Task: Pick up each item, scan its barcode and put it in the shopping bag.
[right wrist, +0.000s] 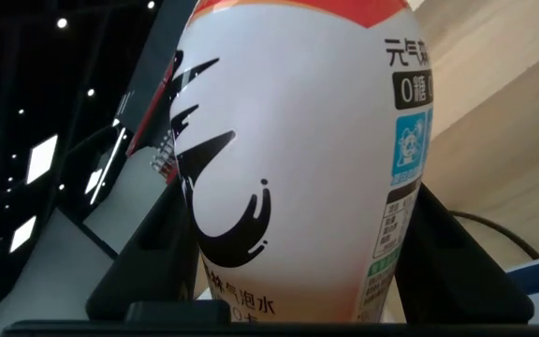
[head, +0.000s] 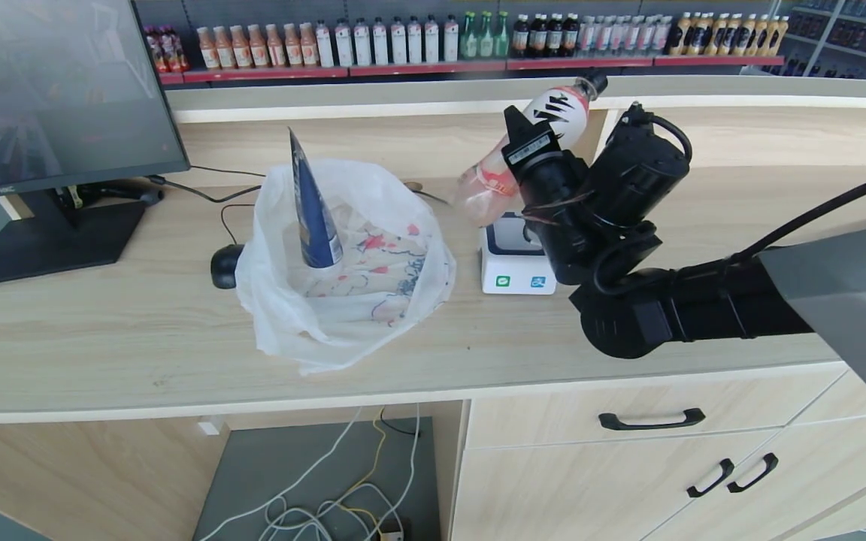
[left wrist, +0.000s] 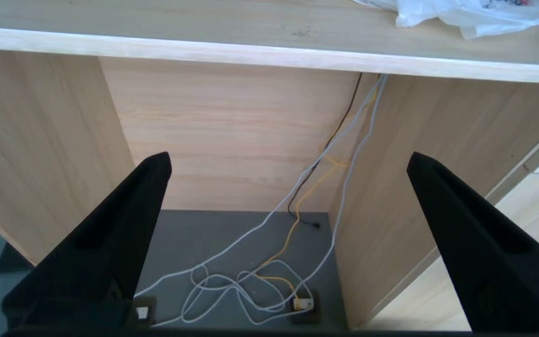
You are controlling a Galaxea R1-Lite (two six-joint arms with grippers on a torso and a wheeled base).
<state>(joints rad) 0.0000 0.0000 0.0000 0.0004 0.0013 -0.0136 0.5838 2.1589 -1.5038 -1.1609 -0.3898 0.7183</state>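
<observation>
My right gripper (head: 525, 154) is shut on a drink bottle (head: 531, 154) with a white and pink label, held tilted above the small white barcode scanner (head: 512, 259) on the counter. Up close in the right wrist view, the bottle (right wrist: 298, 159) sits between the two dark fingers (right wrist: 148, 253). The white plastic shopping bag (head: 346, 263) lies open on the counter left of the scanner, with a tall blue cone-shaped pack (head: 313, 207) standing in it. My left gripper (left wrist: 288, 234) is open, hanging below the counter edge over the floor cables.
A monitor (head: 57, 90) on its stand (head: 49, 240) occupies the counter's left end, with a black mouse (head: 225, 265) beside the bag. Shelves of bottles (head: 470, 37) line the back. Drawers with black handles (head: 651, 421) sit under the counter. Loose cables (left wrist: 279, 271) lie on the floor.
</observation>
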